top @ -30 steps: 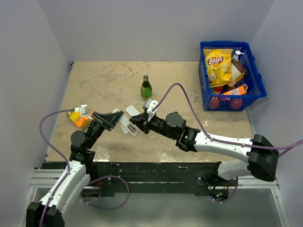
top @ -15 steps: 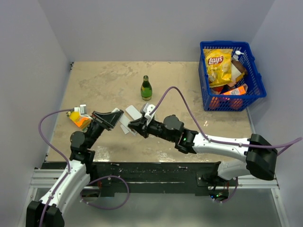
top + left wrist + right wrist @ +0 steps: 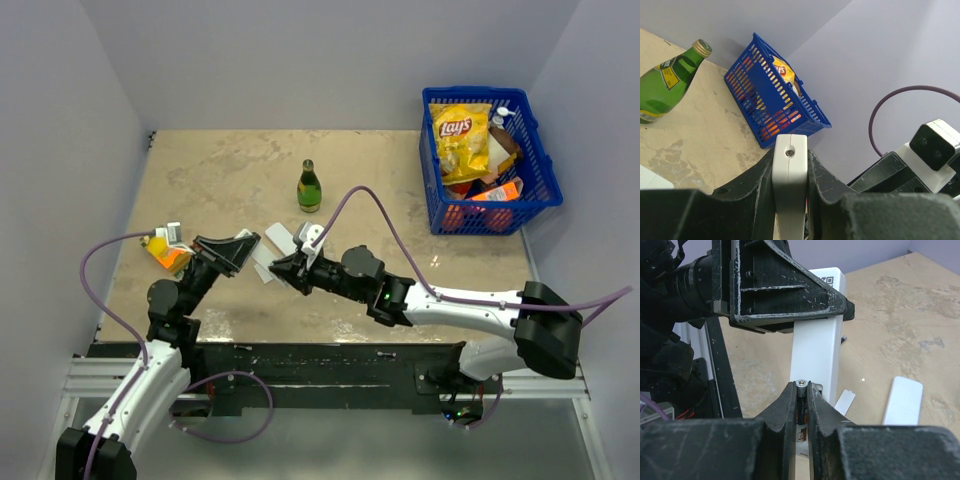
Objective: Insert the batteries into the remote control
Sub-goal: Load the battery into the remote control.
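Right wrist: pinching one battery (image 3: 800, 384) in tight-pressed right gripper (image 3: 800, 392), just at the near end of the white remote (image 3: 817, 340), clamped firm in left gripper (image 3: 790, 167) to steady it for loading.

A beige table (image 3: 220, 170) bears a green bottle (image 3: 309, 187) at twelve o'clock, blue basket (image 3: 490, 217) at two, orange packet (image 3: 168, 254) at nine.

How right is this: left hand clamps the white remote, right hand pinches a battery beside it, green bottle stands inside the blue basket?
One part is wrong. The top external view shows the green bottle standing on the table, outside the blue basket. The left hand clamps the white remote, the right hand pinches a battery beside it.
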